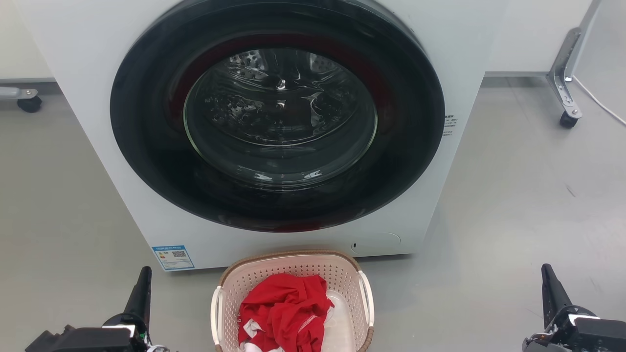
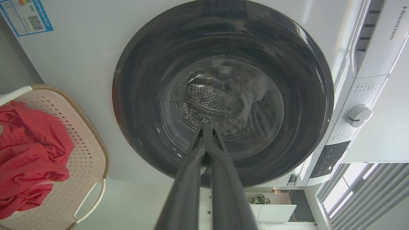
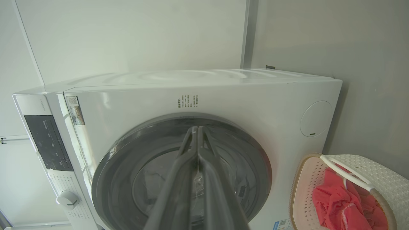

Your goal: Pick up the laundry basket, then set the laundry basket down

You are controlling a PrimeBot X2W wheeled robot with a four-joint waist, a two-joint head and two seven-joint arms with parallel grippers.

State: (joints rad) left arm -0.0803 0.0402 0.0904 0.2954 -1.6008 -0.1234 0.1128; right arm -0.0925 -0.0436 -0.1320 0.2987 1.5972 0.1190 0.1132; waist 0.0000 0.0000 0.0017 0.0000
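Sitting on grey floor (image 1: 513, 195): laundry basket (image 1: 293, 274)

Beige-pink perforated laundry basket (image 1: 293, 274), red cloth (image 1: 283, 308), white washing machine (image 1: 88, 98)

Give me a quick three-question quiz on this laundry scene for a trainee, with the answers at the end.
1. True or false: the washing machine door is shut.
2. What lies in the laundry basket? A) a red garment B) blue towels C) nothing
3. What do the left gripper and right gripper hold?
Key: 1 true. 2 A. 3 Nothing; both have their fingers shut and are apart from the laundry basket.
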